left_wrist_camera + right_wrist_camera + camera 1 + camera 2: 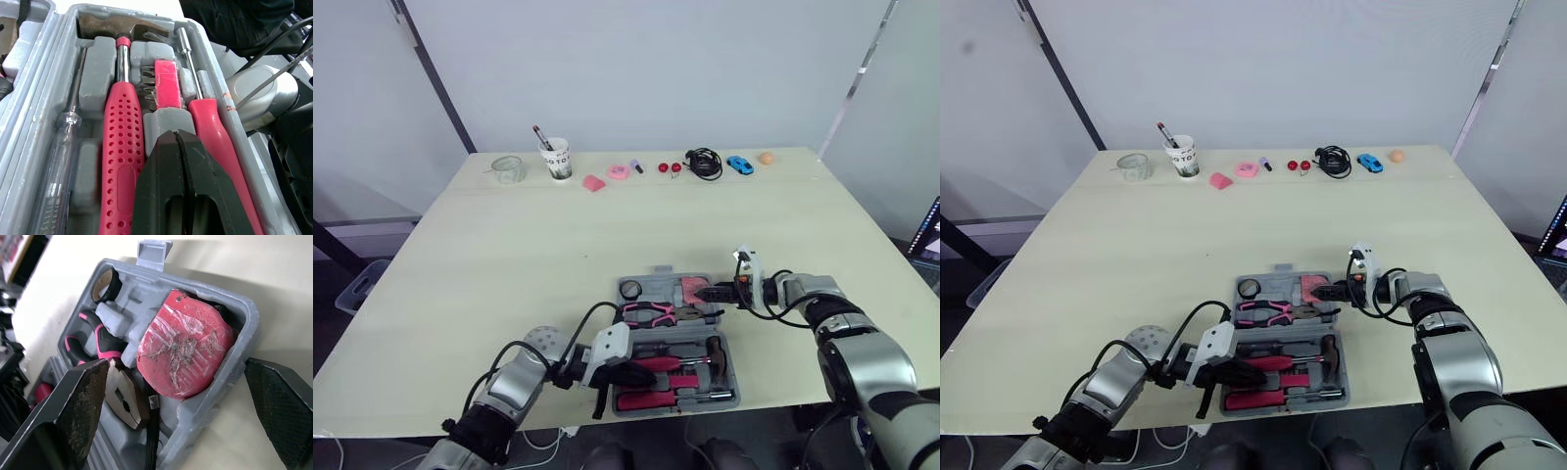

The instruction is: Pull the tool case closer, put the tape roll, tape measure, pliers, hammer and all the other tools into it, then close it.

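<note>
Starting at the tool case [671,341]: open flat, both halves facing up, close to the near edge of the tabletop [509,245], between the two arms. Looks pulled in already.

In the far half, seated in moulded slots: tape roll [105,284], pink-handled pliers [649,313], and red tape measure [183,347] in the right corner. In the near half: hammer [122,147] with a red grip, red-handled screwdriver [215,127], strip of bits [164,83], clear-handled tester [58,161]. No loose tool to be seen beside the case. Judging by that, loading all but done. Closing not yet begun, with the latch [154,252] at the far rim free.

As for the left hand [646,372]: low over the near half, fingers [156,196] pressed together with nothing between them, tips above the red handles.

As for the right hand [705,292]: at the right side of the far half, spread wide to either side of the corner holding the tape measure, gripping nothing. Perhaps checking the tape measure's seat, perhaps readying to fold that half over; cannot tell which.

Further out, along the far edge of the tabletop and well apart from the case: paper cup [556,157] with pens, clear cup [508,168], black cable [705,162], blue toy car [739,164], orange ball [766,157]. Probably no part of the set. Left to do, then: fold one half onto the other and snap the latch.
</note>
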Robot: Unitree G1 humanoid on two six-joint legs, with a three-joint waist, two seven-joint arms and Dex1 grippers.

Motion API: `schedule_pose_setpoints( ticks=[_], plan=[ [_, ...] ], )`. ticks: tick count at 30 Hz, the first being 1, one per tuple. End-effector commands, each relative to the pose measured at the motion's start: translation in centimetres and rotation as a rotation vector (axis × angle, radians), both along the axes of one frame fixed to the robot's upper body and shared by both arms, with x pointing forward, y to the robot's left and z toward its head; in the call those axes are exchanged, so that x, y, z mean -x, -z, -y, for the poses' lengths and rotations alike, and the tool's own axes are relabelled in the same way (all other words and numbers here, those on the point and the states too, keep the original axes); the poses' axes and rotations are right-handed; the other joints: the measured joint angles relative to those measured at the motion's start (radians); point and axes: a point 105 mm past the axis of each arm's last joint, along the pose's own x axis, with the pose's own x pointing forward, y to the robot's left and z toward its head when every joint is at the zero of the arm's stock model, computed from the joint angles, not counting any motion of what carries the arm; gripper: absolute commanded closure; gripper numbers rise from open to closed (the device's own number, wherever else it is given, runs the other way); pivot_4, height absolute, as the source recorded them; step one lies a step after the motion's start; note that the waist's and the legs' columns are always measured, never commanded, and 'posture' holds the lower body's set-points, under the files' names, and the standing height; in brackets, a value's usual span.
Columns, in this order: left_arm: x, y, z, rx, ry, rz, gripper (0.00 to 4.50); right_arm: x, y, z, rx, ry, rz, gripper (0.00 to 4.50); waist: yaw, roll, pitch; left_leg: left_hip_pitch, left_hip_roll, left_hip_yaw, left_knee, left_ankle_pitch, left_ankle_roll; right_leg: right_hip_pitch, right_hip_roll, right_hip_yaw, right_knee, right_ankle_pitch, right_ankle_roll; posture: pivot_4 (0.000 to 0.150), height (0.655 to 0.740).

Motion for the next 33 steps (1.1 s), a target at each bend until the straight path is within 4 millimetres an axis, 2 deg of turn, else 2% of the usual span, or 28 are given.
schedule_pose_setpoints(
  ticks=[1, 9, 15, 25, 31, 33],
  plan=[
    [0.8, 1.7, -0.4, -0.054, -0.007, -0.055, 4.47, -0.2, -1.3, -1.3, -0.064, -0.033, 0.012, 0.00, -0.005, 0.000, 0.000, 0.000, 0.000, 0.000, 0.000, 0.000, 0.000, 0.000, 0.000, 0.000, 0.000, 0.000, 0.000, 0.150, 0.7400],
    [0.8, 1.8, -0.2, -0.056, 0.010, -0.064, 4.47, 0.1, -1.5, -2.2, -0.134, -0.043, -0.019, 0.00, -0.015, 0.000, 0.000, 0.000, 0.000, -0.001, 0.000, 0.000, 0.000, 0.000, 0.000, 0.000, 0.000, 0.000, 0.000, 0.150, 0.7400],
    [1.0, 1.8, -0.4, -0.054, 0.005, -0.072, 4.47, -0.5, -3.4, -2.6, -0.236, -0.042, 0.050, 0.00, -0.018, 0.000, 0.000, 0.001, 0.000, -0.002, -0.001, 0.000, 0.000, 0.000, 0.000, 0.001, 0.000, 0.000, 0.000, 0.150, 0.7400],
    [1.0, 1.8, -1.0, -0.041, -0.029, -0.085, 4.47, 0.3, -5.9, -2.3, -0.300, -0.190, 0.114, 0.00, -0.019, 0.001, 0.000, 0.001, 0.000, -0.005, -0.001, 0.000, 0.000, 0.000, 0.000, 0.001, 0.000, 0.000, 0.000, 0.150, 0.7400],
    [0.7, 1.1, -0.8, -0.002, -0.047, -0.070, 4.47, 1.0, -6.8, -2.2, -0.317, -0.269, 0.141, 0.00, -0.018, 0.001, 0.000, 0.001, 0.000, -0.005, -0.001, 0.000, 0.000, 0.000, 0.001, 0.001, 0.000, 0.000, 0.000, 0.150, 0.7400],
    [0.6, 0.2, -0.6, 0.055, -0.050, -0.058, 4.47, 1.3, -7.0, -1.9, -0.313, -0.299, 0.155, 0.00, -0.018, 0.001, 0.001, 0.001, 0.000, -0.005, -0.001, 0.000, 0.000, 0.000, 0.001, 0.001, 0.000, 0.000, 0.000, 0.150, 0.7400]
  ],
)
